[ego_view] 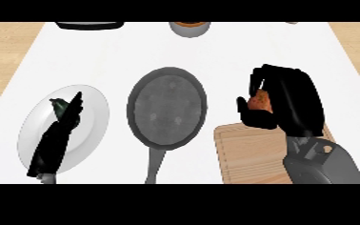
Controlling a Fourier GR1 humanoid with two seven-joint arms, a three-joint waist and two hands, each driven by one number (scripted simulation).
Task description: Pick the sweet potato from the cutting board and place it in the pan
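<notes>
Right hand curled around the sweet potato, above the cutting board near the worktop's right edge; firm, dense, gripped mid-body.

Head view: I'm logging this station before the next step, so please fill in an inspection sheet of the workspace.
Surface: white counter top, wooden strips at both sides.
Job's things: sweet potato held in the right hand, above the top edge of the cutting board; pan at centre, nothing in it, handle toward the robot.
Clutter: plate at left with a dark green item; black object and bowl at far edge.
Hands: right hand curled round the sweet potato; left hand open over the plate.
Cables: nothing seen.
Surroundings: nothing seen.
</notes>
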